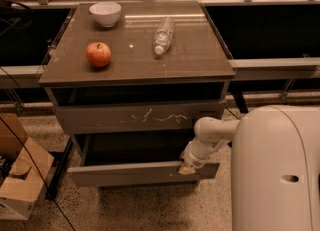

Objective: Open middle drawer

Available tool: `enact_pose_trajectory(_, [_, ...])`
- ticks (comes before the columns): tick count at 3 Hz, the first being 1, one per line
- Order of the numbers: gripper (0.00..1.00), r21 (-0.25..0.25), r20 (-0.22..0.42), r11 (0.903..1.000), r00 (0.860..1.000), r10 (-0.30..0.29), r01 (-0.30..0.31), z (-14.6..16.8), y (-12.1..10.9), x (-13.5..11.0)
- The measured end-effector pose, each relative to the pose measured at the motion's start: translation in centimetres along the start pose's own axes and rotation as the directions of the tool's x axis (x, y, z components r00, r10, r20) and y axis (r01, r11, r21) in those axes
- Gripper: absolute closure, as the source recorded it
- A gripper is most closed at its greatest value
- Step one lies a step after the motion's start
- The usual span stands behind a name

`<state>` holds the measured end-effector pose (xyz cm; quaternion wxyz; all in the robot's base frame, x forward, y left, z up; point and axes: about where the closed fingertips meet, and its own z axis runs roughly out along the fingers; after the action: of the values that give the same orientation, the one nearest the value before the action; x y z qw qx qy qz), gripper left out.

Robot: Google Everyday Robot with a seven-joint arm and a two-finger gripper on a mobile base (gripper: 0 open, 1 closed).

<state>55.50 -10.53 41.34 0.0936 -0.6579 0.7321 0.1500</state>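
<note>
Touching jaws at right, middle drawer (pixel 125 174) shows interior.

The gripper (pixel 187 169), a small tan-cream tip, sits at the middle drawer's (pixel 130 173) front edge. Up-right of it runs a glossy white arm (pixel 210 135) of rounded segments. Further right bulges a smooth white shell (pixel 270 145) with one dark oval slot (pixel 290 178).
</note>
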Motion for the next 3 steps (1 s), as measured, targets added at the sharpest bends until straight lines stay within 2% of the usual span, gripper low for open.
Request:
enact_pose_trajectory(1, [0.00,-0.061,-0.001,0.9966,0.998,0.056,-0.056,0.5,3.7,1.7])
enact_pose_trajectory(2, [0.00,-0.060,-0.001,0.9966,0.998,0.056,-0.056,0.6,3.7,1.6])
enact_pose_trajectory(3, [0.00,-0.090,0.001,0.9871,0.991,0.133,-0.133,1.1,6.8,3.1])
